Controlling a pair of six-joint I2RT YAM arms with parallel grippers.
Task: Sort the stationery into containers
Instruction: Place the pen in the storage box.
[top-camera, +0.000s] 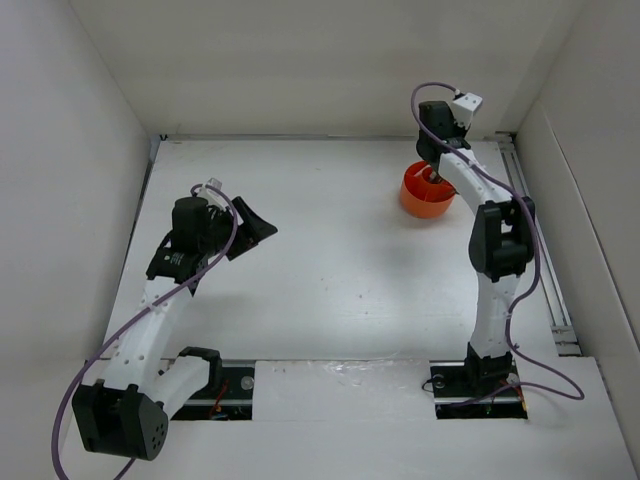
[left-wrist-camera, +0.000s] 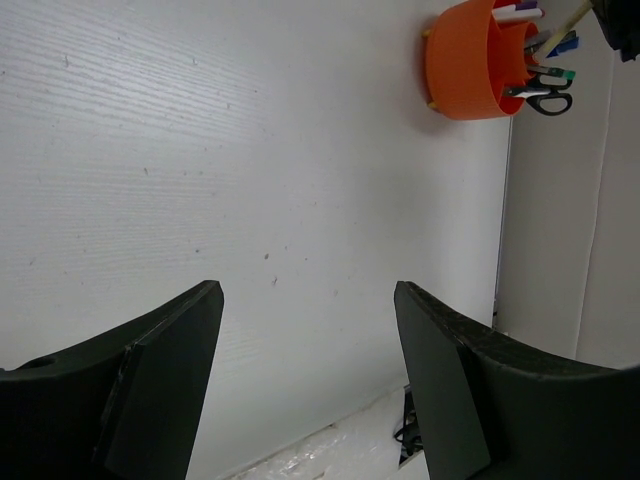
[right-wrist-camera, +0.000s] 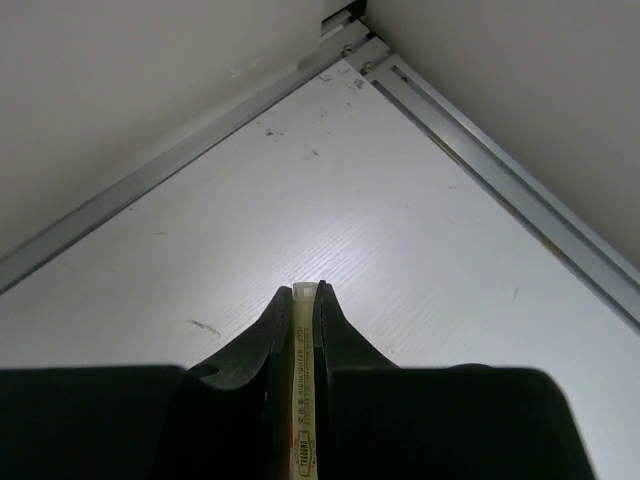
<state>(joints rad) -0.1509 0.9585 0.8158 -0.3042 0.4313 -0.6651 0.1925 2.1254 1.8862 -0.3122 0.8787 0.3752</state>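
Observation:
The orange container (top-camera: 420, 200) stands at the back right of the table. In the left wrist view the container (left-wrist-camera: 462, 62) holds black-handled scissors (left-wrist-camera: 546, 98) and several pens (left-wrist-camera: 520, 14). My right gripper (top-camera: 437, 168) hangs over the cup. In its wrist view the right gripper (right-wrist-camera: 306, 289) is shut on a pale yellow highlighter stick (right-wrist-camera: 303, 400), which lies lengthwise between the jaws. From the left wrist that stick (left-wrist-camera: 572, 20) slants up out of the cup. My left gripper (top-camera: 255, 228) is at the left of the table, far from the cup. Its jaws stand open around nothing (left-wrist-camera: 308, 292).
White walls enclose the table on three sides. An aluminium rail (right-wrist-camera: 490, 160) runs along the right and back edges, meeting at the back right corner just beyond the cup. The arm bases (top-camera: 480, 385) sit at the near edge.

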